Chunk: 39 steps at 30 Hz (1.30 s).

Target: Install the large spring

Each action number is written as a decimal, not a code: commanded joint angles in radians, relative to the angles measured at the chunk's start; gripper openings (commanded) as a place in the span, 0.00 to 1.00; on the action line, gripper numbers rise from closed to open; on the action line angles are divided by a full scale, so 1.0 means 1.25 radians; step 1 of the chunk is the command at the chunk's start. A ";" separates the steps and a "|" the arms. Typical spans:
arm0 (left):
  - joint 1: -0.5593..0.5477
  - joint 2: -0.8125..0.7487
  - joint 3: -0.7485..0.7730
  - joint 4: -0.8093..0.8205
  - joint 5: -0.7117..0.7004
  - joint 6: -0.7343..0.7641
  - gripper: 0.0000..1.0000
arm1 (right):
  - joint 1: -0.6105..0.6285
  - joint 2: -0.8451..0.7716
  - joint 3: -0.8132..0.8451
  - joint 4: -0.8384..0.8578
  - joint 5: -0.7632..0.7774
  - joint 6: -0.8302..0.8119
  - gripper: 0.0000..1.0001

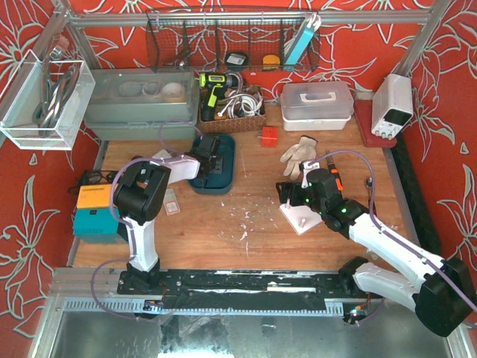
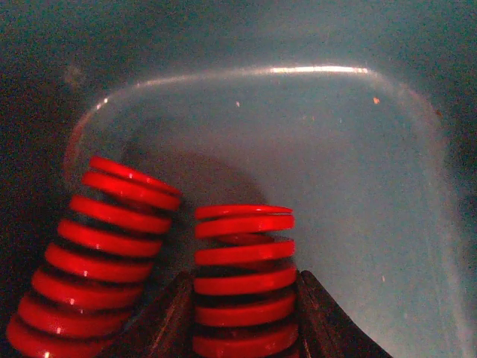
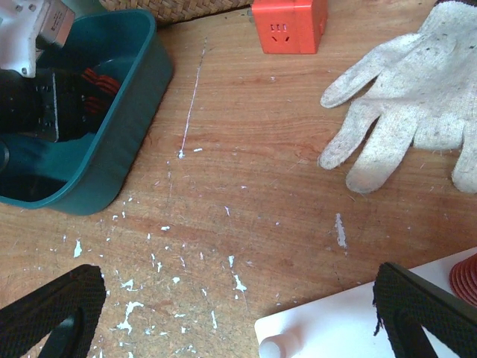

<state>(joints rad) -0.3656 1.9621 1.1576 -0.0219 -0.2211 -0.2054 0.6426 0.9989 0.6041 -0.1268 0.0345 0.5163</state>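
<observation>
Two red coil springs lie in a teal bin [image 1: 223, 179]. My left gripper [image 1: 211, 153] reaches down into the bin. In the left wrist view its dark fingers [image 2: 168, 321] press on both sides of the right-hand red spring [image 2: 244, 283]. The other spring [image 2: 97, 253] lies beside it on the left. My right gripper [image 3: 238, 328] is open and empty, hovering low over the corner of a white base plate [image 3: 335, 328] with a small white peg [image 3: 272, 347]. A red coil [image 3: 466, 277] shows on the plate at the frame's right edge.
A white work glove [image 1: 299, 153] and an orange cube [image 1: 269, 136] lie behind the plate. A wicker basket [image 1: 227, 104] with a drill, clear boxes [image 1: 317, 101], a power supply [image 1: 393, 104] and an orange-teal device [image 1: 95, 212] ring the table. White flecks dot the wood.
</observation>
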 commanded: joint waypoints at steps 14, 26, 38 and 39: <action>-0.020 -0.315 -0.253 0.198 0.223 0.005 0.10 | 0.004 -0.009 0.006 -0.004 0.010 -0.017 0.99; -0.198 -0.558 -0.521 0.491 0.295 0.134 0.07 | 0.003 0.067 0.145 -0.171 -0.019 -0.034 0.99; -0.350 -0.664 -0.747 0.787 0.262 0.311 0.07 | 0.013 0.089 0.199 -0.118 -0.402 0.000 0.80; -0.351 -0.666 -0.759 0.800 0.263 0.314 0.07 | 0.017 0.093 0.202 -0.120 -0.416 0.000 0.80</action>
<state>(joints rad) -0.7906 1.1568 0.2539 0.7830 0.1284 0.1158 0.6476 1.1019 0.8207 -0.2905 -0.2935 0.4946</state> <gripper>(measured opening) 0.320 0.808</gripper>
